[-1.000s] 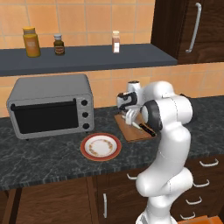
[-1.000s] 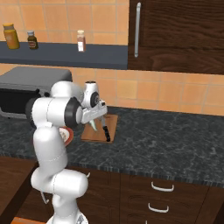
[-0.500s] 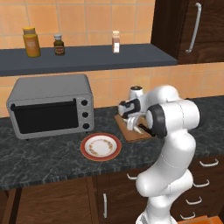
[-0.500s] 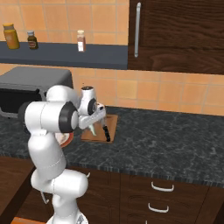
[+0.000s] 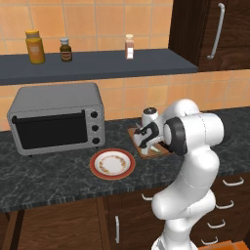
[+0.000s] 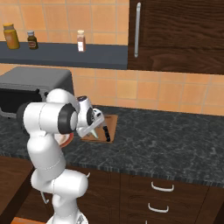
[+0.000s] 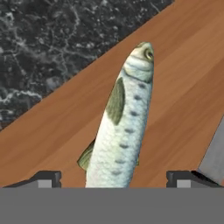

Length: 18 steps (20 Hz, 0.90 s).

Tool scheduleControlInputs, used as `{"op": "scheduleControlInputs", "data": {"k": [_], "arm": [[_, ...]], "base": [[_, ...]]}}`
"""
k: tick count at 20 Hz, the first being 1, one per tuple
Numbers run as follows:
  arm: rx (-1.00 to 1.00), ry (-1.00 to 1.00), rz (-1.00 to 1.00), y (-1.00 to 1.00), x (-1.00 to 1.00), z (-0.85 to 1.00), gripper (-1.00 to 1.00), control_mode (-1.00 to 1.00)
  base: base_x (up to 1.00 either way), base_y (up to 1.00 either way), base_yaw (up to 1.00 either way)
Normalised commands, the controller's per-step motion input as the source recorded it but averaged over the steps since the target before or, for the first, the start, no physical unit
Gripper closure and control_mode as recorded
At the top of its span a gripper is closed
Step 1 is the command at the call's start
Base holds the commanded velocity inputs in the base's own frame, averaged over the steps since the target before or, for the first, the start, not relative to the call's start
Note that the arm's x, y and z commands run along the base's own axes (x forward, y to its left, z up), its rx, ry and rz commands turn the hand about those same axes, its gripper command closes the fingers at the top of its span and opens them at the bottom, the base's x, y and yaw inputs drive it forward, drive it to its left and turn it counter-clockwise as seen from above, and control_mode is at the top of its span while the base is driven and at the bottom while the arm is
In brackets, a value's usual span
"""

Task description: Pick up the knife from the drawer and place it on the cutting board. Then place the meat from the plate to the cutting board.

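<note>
The meat (image 7: 122, 122), a pale grey-green fish, lies on the cutting board (image 7: 183, 65), lengthwise between my fingers. My gripper (image 7: 113, 179) is open, with a clear gap to the fish on each side. The knife's silvery blade (image 7: 214, 157) lies on the board at the right edge of the hand view. In the right base view its black handle (image 6: 106, 133) rests on the cutting board (image 6: 112, 123) beside the gripper (image 6: 94, 128). In the left base view the gripper (image 5: 146, 139) hangs low over the cutting board (image 5: 134, 132). The plate (image 5: 113, 163) stands to the board's left with nothing on it.
A grey toaster oven (image 5: 56, 117) stands on the dark counter left of the plate. A shelf above carries bottles (image 5: 34, 47). Drawers with silver handles (image 6: 162, 188) sit under the counter. My white arm (image 5: 195, 141) hides part of the board.
The hand has sunk lower over the cutting board, and the elbow has swung out to the right in the left base view. The jaws stay wide.
</note>
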Motion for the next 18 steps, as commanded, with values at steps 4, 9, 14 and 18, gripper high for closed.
{"op": "scheduleControlInputs", "data": {"k": [4,9,14,18], "arm": [[0.00,0.00,0.00,0.00,-0.33,0.71,-1.00,-1.00],[0.06,0.00,0.00,-0.05,-0.69,0.69,-1.00,-1.00],[0.07,0.12,-0.05,-0.03,-0.60,0.89,-1.00,-1.00],[0.08,0.19,-0.07,0.00,-0.70,0.95,-1.00,-1.00]], "base": [[0.00,0.00,0.00],[0.00,0.00,0.00],[0.00,0.00,0.00],[0.00,0.00,0.00]]}}
